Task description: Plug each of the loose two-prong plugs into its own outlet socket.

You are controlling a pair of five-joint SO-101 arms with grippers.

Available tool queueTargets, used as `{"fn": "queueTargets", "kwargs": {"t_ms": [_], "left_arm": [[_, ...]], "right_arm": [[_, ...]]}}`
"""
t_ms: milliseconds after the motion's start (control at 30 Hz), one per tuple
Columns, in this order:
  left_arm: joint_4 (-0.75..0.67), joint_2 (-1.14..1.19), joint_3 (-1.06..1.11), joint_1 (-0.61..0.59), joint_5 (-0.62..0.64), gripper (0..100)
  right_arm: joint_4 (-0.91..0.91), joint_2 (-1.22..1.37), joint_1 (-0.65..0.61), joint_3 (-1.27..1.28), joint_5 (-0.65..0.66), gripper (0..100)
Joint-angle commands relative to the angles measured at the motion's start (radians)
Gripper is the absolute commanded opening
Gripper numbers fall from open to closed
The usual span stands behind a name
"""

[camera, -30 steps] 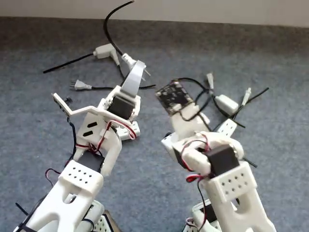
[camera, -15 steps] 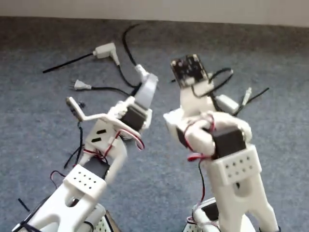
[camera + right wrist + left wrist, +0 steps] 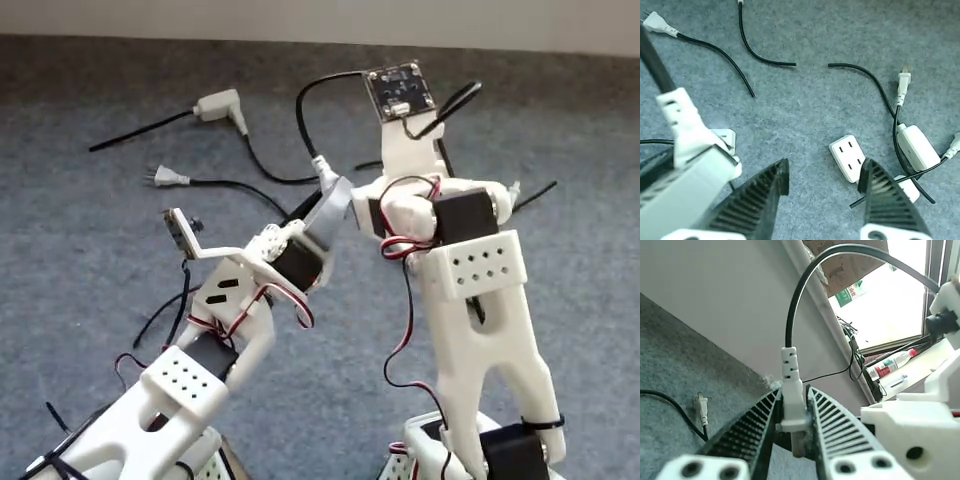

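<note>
The left gripper [image 3: 794, 402], with ribbed black fingers [image 3: 757, 415], clamps a white moulded plug [image 3: 790, 370] on a glossy black cord [image 3: 790, 315] above the middle of the grey pile carpet [image 3: 805, 115]. The right arm stands higher than a second ago. The plug's long axis crosses the fingers, cord end outward. The right gripper [image 3: 824, 167] gapes wide, empty, over a blocky white outlet socket [image 3: 848, 157].

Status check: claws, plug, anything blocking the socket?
Left claw shut on plug, held up off the carpet. Right claw open above socket. Nothing on socket; loose cord close by.
</note>
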Motion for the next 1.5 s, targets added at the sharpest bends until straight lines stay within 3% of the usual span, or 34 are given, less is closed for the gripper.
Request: {"fn": "queueTargets", "kwargs": {"t_ms": [0,133,400,900,1067,1467], "left_arm": [[-0.038,-0.019,-0.015,-0.021,-0.003,1],[-0.112,-0.019,-0.013,-0.067,-0.002,1],[-0.123,-0.019,-0.012,-0.065,-0.002,1],[-0.118,-0.019,-0.008,-0.035,-0.002,1],[-0.123,-0.021,0.015,0.036,-0.005,1],[-0.118,-0.021,0.018,0.045,-0.005,1]], "right_arm": [[0.027,-0.008,0.058,-0.047,-0.009,22.7],[0.082,-0.008,0.061,-0.047,-0.009,22.7],[0.099,-0.010,-0.062,-0.048,-0.011,22.7],[-0.004,0.005,-0.062,-0.114,0.077,22.7],[-0.042,0.048,-0.035,-0.120,0.077,22.7],[-0.140,0.236,0.091,-0.124,0.077,22.7]]}}
